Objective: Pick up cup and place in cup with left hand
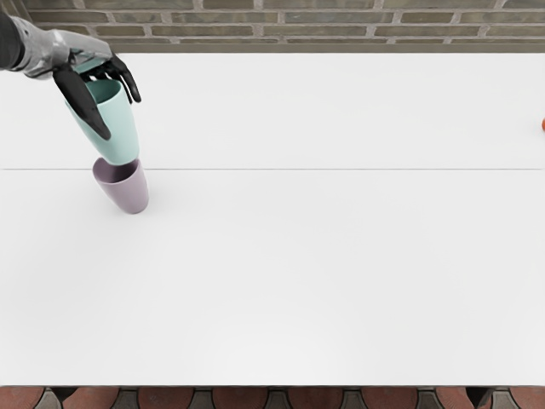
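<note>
Above white tabletop [324,256], upper left of frame, gripped teal cup [121,128] near rim with left hand [88,51] partly closed, presumably to align base for lowering into mauve cup [128,194].

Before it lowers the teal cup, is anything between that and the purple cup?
Nothing visible does: the teal cup, held in the left hand, overlaps the purple cup in this view; whether they touch, I can't tell.

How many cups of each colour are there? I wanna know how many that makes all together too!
Mint green cup: 1
Light purple cup: 1
Total: 2 cups
</note>
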